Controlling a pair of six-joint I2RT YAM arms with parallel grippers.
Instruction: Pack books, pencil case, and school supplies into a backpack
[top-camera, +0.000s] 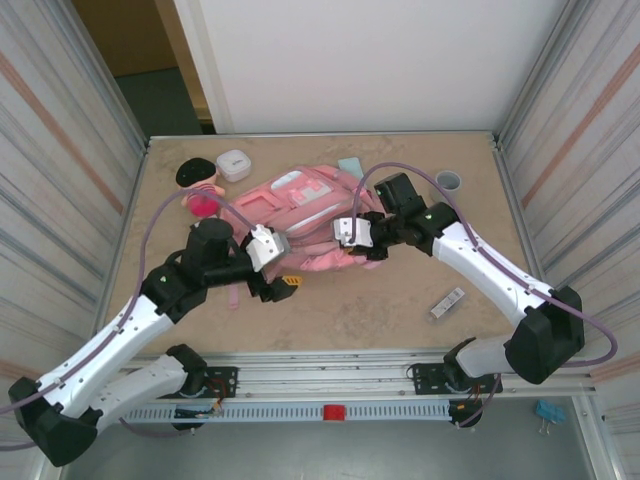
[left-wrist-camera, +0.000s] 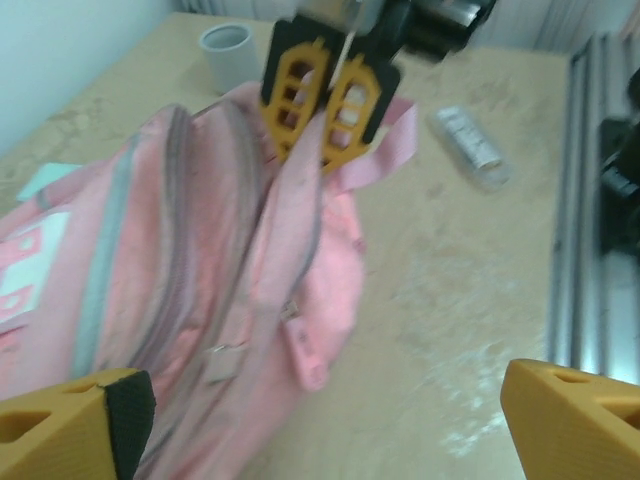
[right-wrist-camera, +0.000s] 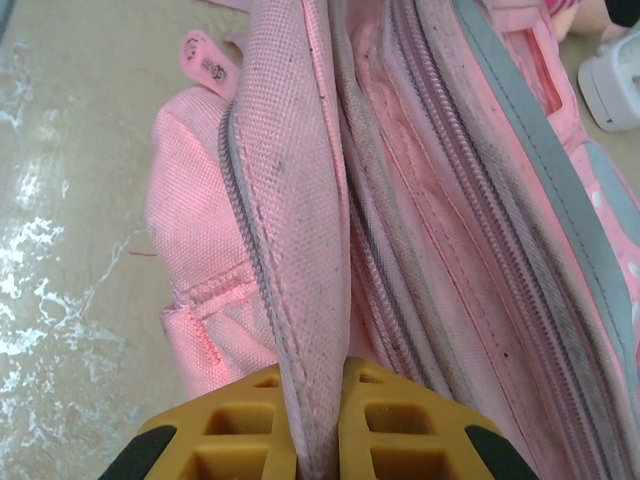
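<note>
The big pink fabric backpack lies between the two sets of fingers. The right gripper is pinched tight on a flap by the bag's zip, seen close up from the right wrist. The left gripper is spread wide and grips nothing. Its camera shows a small white stick just past the right fingers.

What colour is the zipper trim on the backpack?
Grey zipper trim on the pink backpack; clearest in the right wrist view.
</note>
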